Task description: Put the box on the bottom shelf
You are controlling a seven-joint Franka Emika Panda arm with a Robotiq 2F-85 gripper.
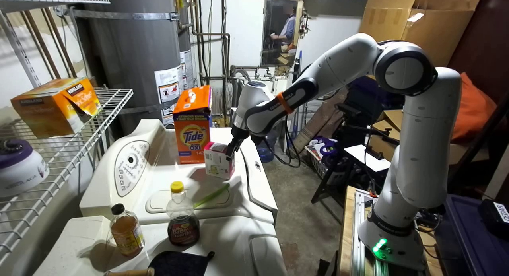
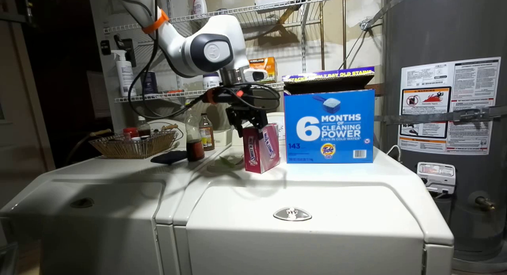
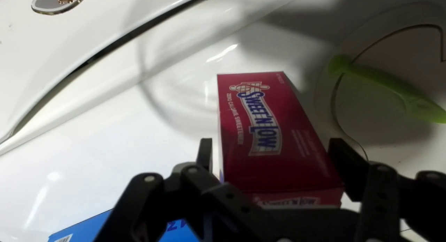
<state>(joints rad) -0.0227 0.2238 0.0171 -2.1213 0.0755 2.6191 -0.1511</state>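
Glossy white table [image 2: 317, 173]: one pink-and-white upright carton [image 3: 271, 141], ungripped between two parted black fingers [image 3: 205, 154] (gap one side); one orange-and-blue detergent box [image 2: 329, 128].

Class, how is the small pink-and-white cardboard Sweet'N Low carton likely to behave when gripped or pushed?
The small pink-and-white cardboard carton seems fairly stiff, given its flat faces and straight edges. Taller than its narrow side is wide, it might tip if pushed high. A low push may slide it, since the glossy white appliance top looks smooth.
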